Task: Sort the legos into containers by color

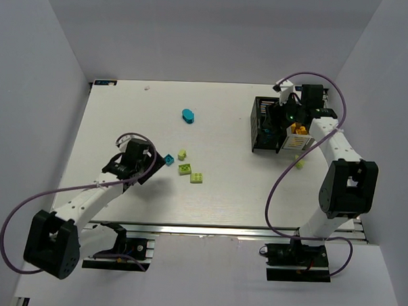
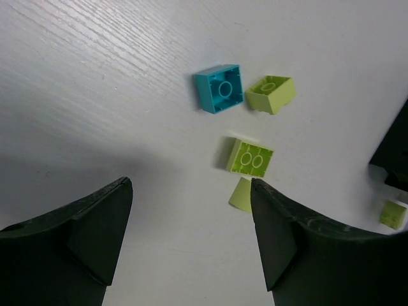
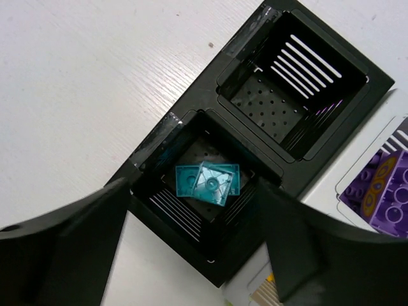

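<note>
The right gripper (image 3: 193,191) hung with jaws apart over a black bin (image 3: 299,172) compartment holding two teal bricks (image 3: 217,185). The left gripper (image 2: 191,185), also spread and empty, hovered near lime bricks (image 2: 250,157) and a loose teal brick (image 2: 220,88) on the table (image 2: 95,76).

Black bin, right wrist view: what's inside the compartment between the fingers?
Two teal bricks, one overlapping the other, lie on the floor of that black bin compartment. The fingers leave the compartment's near corner in view.

You've two teal bricks (image 3: 207,182) overlapping in one black bin (image 3: 239,137) cell. Purple bricks (image 3: 395,213) in white tray (image 3: 354,167); loose teal brick (image 2: 220,88) beside lime bricks (image 2: 250,157).
</note>
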Robot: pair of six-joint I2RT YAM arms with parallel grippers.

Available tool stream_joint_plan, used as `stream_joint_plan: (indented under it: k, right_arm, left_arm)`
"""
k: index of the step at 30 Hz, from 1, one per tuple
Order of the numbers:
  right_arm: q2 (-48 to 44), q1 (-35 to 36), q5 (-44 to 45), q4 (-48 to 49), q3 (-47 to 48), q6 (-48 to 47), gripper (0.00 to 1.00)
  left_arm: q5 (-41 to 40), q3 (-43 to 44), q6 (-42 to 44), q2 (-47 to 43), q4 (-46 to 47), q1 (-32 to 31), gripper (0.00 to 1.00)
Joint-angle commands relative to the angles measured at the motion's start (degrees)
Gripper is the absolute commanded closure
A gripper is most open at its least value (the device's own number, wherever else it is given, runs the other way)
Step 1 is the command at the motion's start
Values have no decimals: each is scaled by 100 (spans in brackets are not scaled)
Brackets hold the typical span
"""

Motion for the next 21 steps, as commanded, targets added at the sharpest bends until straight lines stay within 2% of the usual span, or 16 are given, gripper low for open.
stream_joint_plan:
  k: [1, 4, 6, 9, 11, 12, 13, 14, 15, 21]
  right_arm:
    - [-259, -43, -87, 136, 197, -93, 12]
    - [-505, -43, -201, 276, 162, -102, 11]
    - [-760, -52, -368, 905, -223, 29, 11]
    - [-1164, -52, -885, 1191, -708, 4, 13]
    - [-1235, -52, -1289, 990, -735, -76, 24]
    - [-1235, -52, -1370, 937, -735, -50, 44]
    - [-1227, -52, -1431, 841, -735, -23, 56]
    - [-1218, -52, -1467, 814, -735, -14, 66]
    - [-1227, -52, -1476, 805, -778, 38, 71]
    - [-1332, -43, -1406, 972, -989, 144, 64]
  left_arm:
    - [-205, 724, 43, 515, -229, 75, 16]
    - [-329, 1490, 78, 1350, -695, 102, 17]
    - [-399, 1859, 113, 1928, -1012, 102, 18]
    - [-522, 2589, 165, 2449, -1425, 102, 18]
    - [-601, 3079, 227, 2924, -1670, 102, 19]
    - [-627, 3239, 253, 3090, -1794, 102, 19]
    - [-680, 3406, 227, 3397, -1925, 102, 20]
    - [-698, 3721, 201, 3556, -2205, 102, 21]
    - [-715, 3863, 183, 3706, -2356, 102, 22]
    - [-610, 4199, 122, 4164, -2709, 102, 26]
